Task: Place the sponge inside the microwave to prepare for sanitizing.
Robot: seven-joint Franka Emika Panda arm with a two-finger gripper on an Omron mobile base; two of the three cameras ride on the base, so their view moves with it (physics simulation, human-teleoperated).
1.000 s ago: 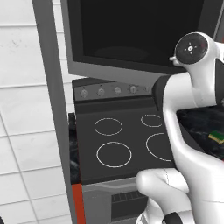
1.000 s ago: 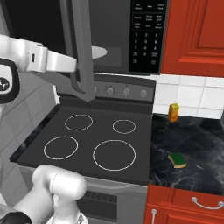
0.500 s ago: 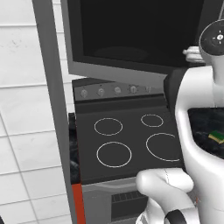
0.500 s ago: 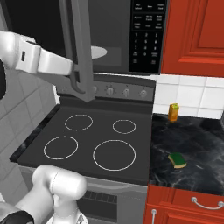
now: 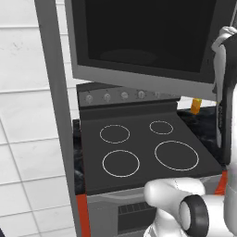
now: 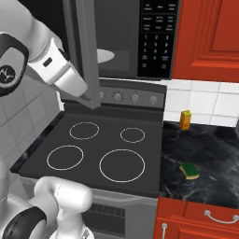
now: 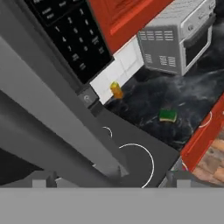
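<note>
The sponge [image 6: 189,170], a small green-topped block, lies flat on the dark marble counter right of the stove; the hand view has the sponge [image 7: 167,115] far off to the right. The microwave [image 6: 156,37] hangs above the stove with its door [image 6: 86,51] swung wide open, and the white turntable [image 6: 105,55] shows inside. My gripper [image 7: 109,179] is open, its fingertips wide apart either side of the door's grey frame [image 7: 65,127], holding nothing. In the right base view my arm reaches from the upper left down to the door's lower edge.
A black four-ring stove [image 6: 107,149] lies under the microwave. A small upright orange object [image 6: 185,119] stands at the counter's back. A silver toaster oven [image 7: 175,39] sits further along the counter. A red cabinet hangs right of the microwave, and the open door [image 5: 55,115] juts out on the left.
My arm has swung: its upper part has moved right in the left base view and lower in the right base view. Door, sponge and stove have stayed put.
</note>
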